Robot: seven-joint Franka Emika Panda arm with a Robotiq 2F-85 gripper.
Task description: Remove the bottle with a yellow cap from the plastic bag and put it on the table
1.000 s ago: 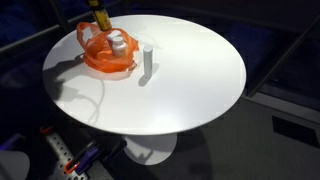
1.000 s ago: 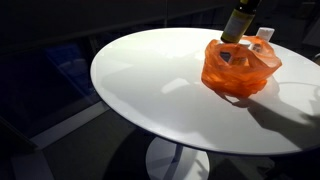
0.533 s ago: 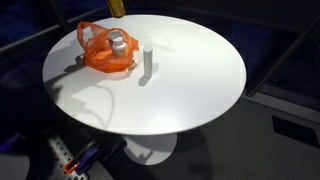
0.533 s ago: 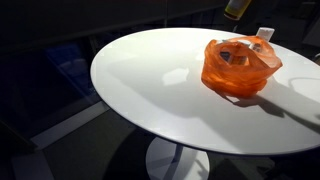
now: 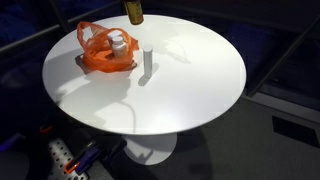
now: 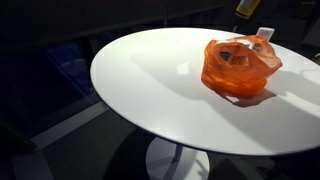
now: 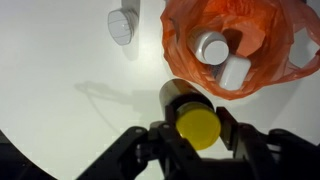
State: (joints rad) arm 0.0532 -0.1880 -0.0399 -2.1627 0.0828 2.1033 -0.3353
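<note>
The bottle (image 7: 183, 98) is out of the bag (image 7: 272, 40) and hangs in the air over the table (image 5: 190, 95), held by the gripper (image 7: 197, 130). The jaws are pinched on it just under the cap, one of the fingers (image 7: 237, 136) on each side.

In the wrist view, low in the middle of the frame, you look straight down on the round yellow cap (image 7: 198, 127). The dark body runs away from it toward the white tabletop. So the long axis stands close to vertical, cap up toward the wrist and base down toward the table. The bottle sits just lower left of the bag's open mouth and does not touch it.

In an exterior view the bottle (image 5: 133, 10) is cut by the top edge of the frame, up and to the right of the bag (image 5: 100, 55) and well clear of the tabletop. In an exterior view from another spot it shows only as a dark and yellow bit (image 6: 247, 6) at the upper right edge, above the bag (image 6: 235, 75). Its side looks amber-yellow there. Any print on it is too small and blurred to read.

The orange bag lies crumpled on the table with its mouth open upward. Two white-capped containers (image 7: 211, 46) are inside, side by side. A white cylinder (image 5: 147, 62) stands upright just right of the bag, apart from it. In the wrist view it shows at the upper left (image 7: 122, 24).
</note>
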